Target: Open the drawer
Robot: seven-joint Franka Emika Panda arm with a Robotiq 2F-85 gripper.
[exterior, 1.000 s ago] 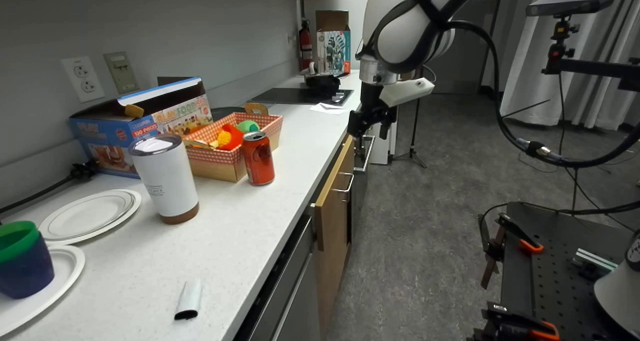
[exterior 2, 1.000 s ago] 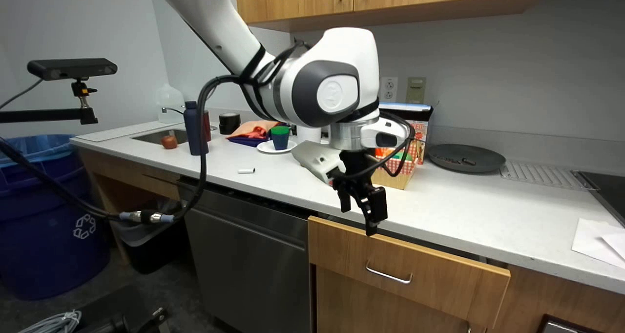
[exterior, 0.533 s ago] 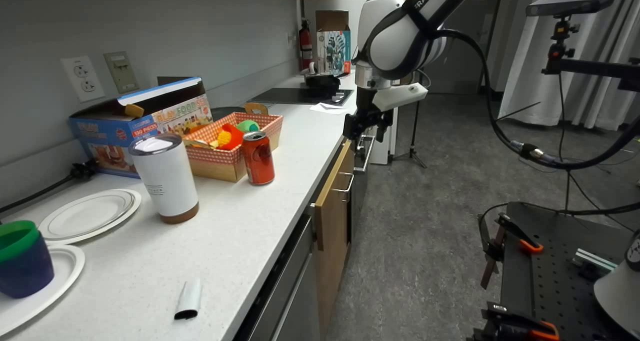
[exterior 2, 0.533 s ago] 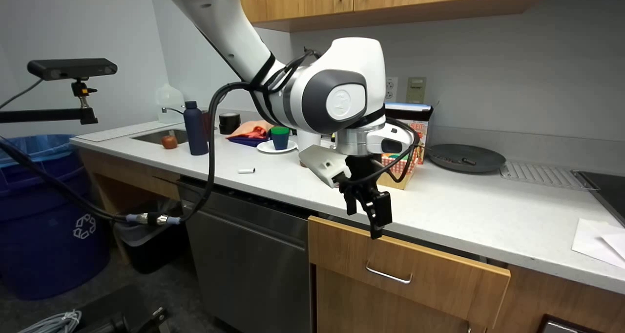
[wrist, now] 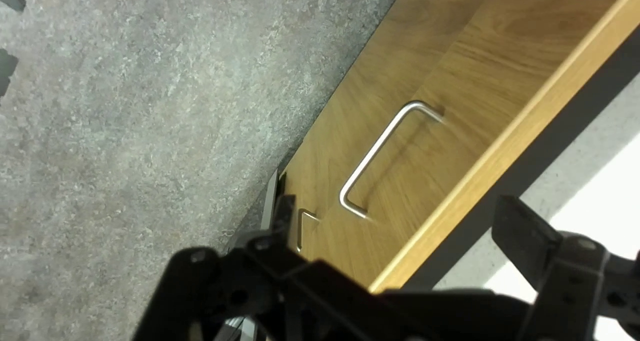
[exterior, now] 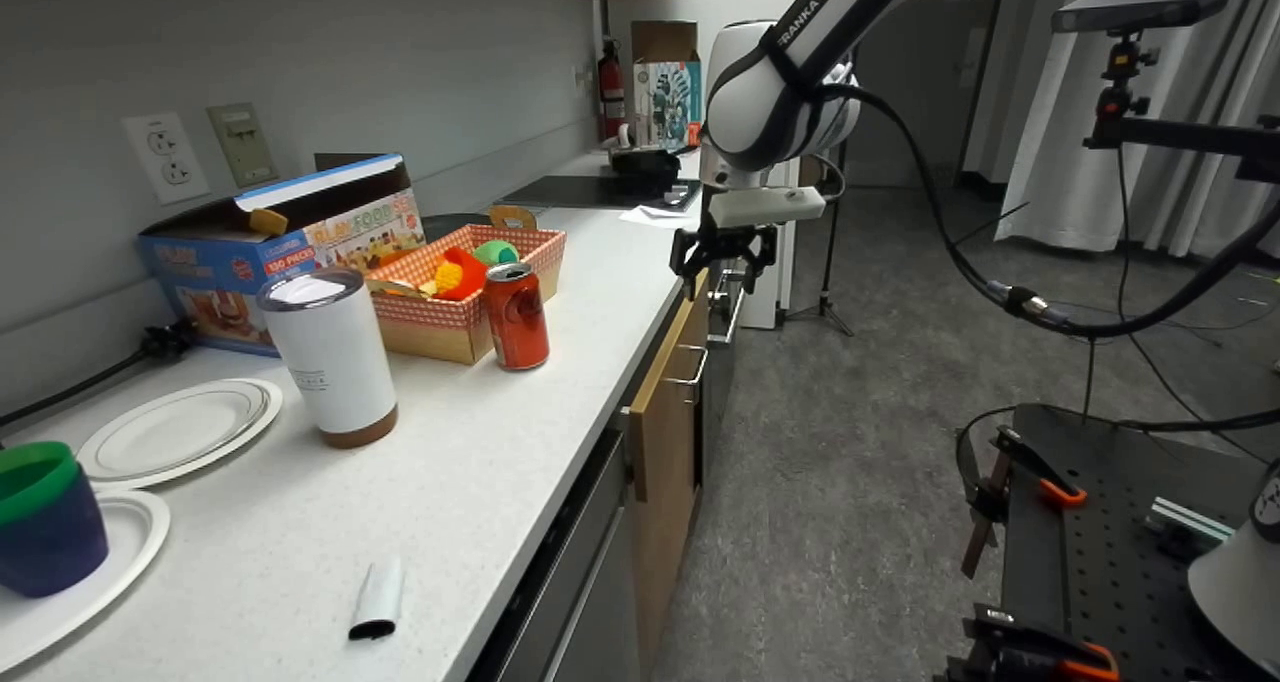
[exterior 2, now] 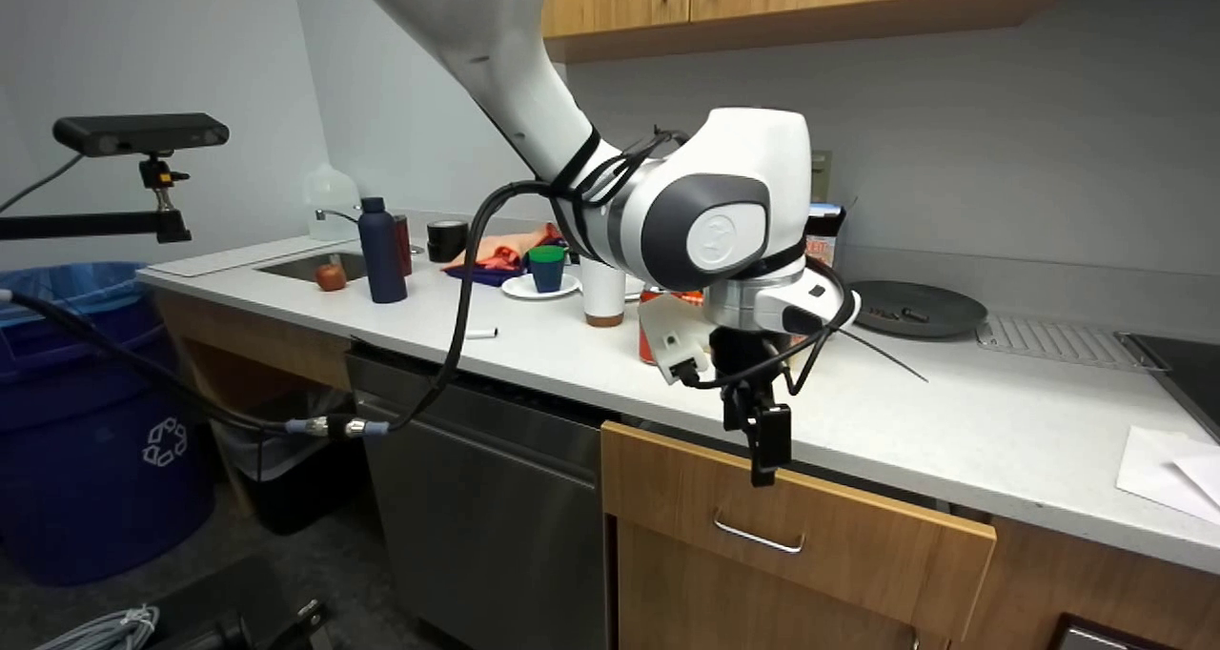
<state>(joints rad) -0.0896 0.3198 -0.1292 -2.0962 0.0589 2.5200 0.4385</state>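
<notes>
The drawer (exterior 2: 839, 526) has a light tan wood front and a slim metal bar handle (exterior 2: 758, 538). It stands slightly out, with a dark gap between its front and the counter. It also shows in an exterior view (exterior: 665, 397) and the wrist view (wrist: 450, 146). My gripper (exterior 2: 762, 455) is open and empty, pointing down over the drawer's top edge. In an exterior view, my gripper (exterior: 720, 277) has its fingers spread. In the wrist view, my gripper (wrist: 397, 211) has one finger on the room side and one on the counter side. I cannot tell whether the fingertips are below the edge.
The white counter (exterior 2: 953, 412) overhangs just behind the drawer. A red can (exterior: 516, 317), a basket (exterior: 430, 327) and a white tumbler (exterior: 330, 357) stand on it. A grey dishwasher (exterior 2: 477, 497) is beside the drawer; a tan cabinet door (exterior 2: 743, 598) is below.
My gripper has moved down and along the drawer front, away from the dishwasher, and has turned so its fingers spread across the drawer's top edge. The drawer has not moved.
</notes>
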